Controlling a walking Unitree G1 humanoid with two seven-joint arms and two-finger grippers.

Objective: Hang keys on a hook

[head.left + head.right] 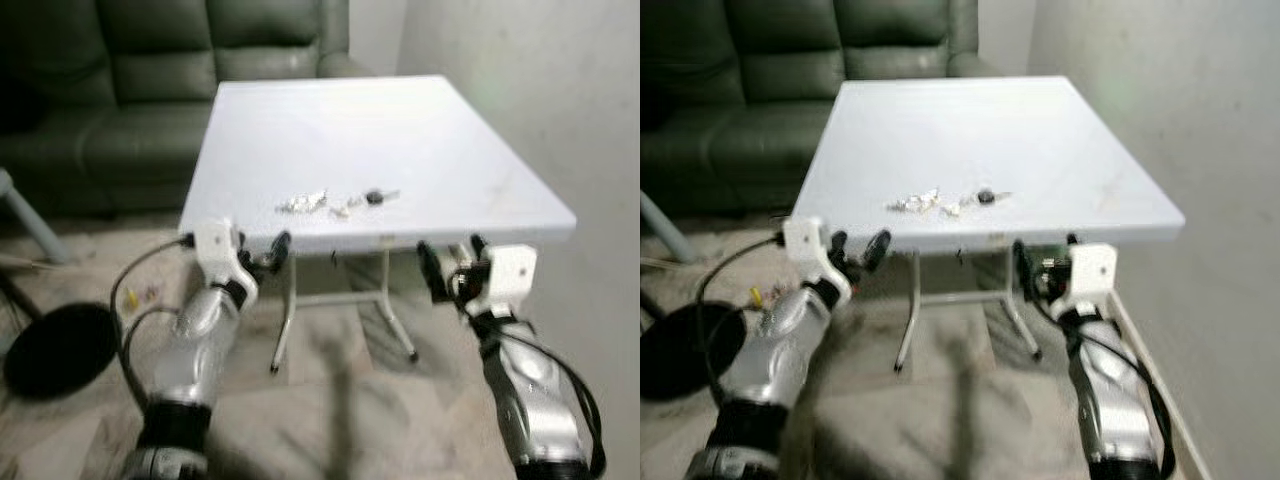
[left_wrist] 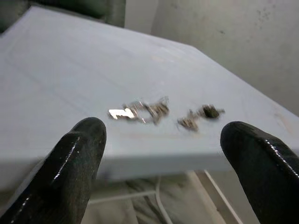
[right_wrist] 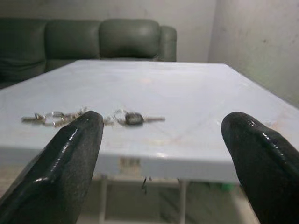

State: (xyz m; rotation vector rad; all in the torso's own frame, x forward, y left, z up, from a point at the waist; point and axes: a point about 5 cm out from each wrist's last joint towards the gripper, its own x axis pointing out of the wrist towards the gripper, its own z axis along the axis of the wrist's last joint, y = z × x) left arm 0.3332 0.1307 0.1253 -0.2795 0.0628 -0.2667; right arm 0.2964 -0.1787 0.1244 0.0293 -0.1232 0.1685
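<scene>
Head view: keys lie in two small clusters near the front edge of the white desk; left end effector and right end effector hover just short of that edge, seemingly lining up a pick.
Left wrist: fingers apart; silver keys ahead.
Right wrist: fingers spread; dark-headed key on a ring.

**No readable text in any view**

There is no text, label, brand, number or sign that can be read in these pictures. The white surface is plain. The keys on it are too small and too blurred to show any engraving. A small dark mark sits on the front edge of the surface in the right wrist view, but it cannot be read.
</scene>
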